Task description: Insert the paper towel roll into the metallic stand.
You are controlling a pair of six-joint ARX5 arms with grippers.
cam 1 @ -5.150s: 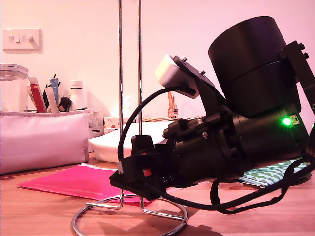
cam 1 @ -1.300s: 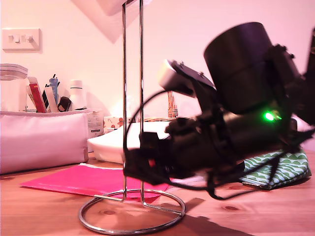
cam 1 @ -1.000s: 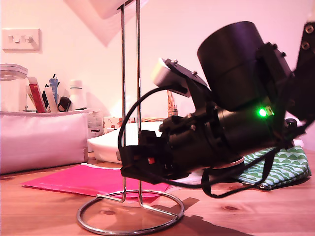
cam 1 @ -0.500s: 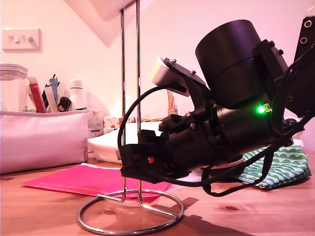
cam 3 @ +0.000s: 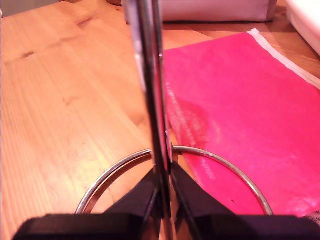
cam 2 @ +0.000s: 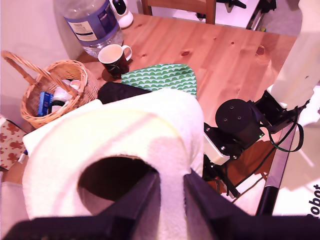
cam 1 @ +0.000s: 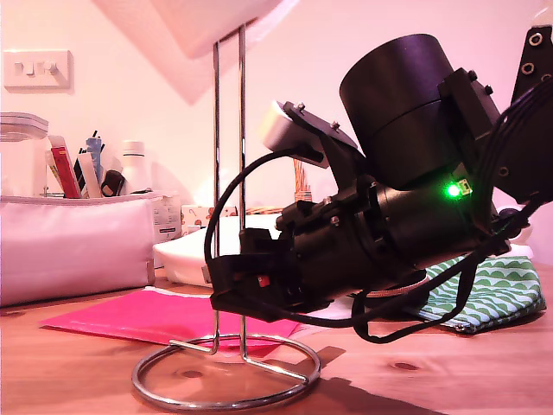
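Observation:
The paper towel roll (cam 1: pixel 216 22) hangs at the top of the exterior view, tilted, its lower edge hiding the top of the metallic stand (cam 1: pixel 229 173). My first gripper (cam 2: pixel 172 175) is shut on the roll (cam 2: pixel 115 145), pinching its wall with one finger in the hollow core. The stand's ring base (cam 1: pixel 225 385) rests on the wooden table. Low on the stand's upright loop (cam 3: pixel 155 75), my second gripper (cam 1: pixel 226 290) (cam 3: pixel 162 187) is shut on the wires. Whether the loop's top is inside the core is hidden.
A pink envelope (cam 1: pixel 130 316) lies behind the base, with a white pouch (cam 1: pixel 73 246) and white dish (cam 1: pixel 186 251) further back. A green patterned pouch (cam 1: pixel 505 298) lies at the exterior view's right. A basket (cam 2: pixel 50 90), mug (cam 2: pixel 114 59) and bottle (cam 2: pixel 92 22) stand on the table.
The roll has come down into the top of the exterior view, onto the stand's top. The base now sits slightly further back than 5.2 s ago.

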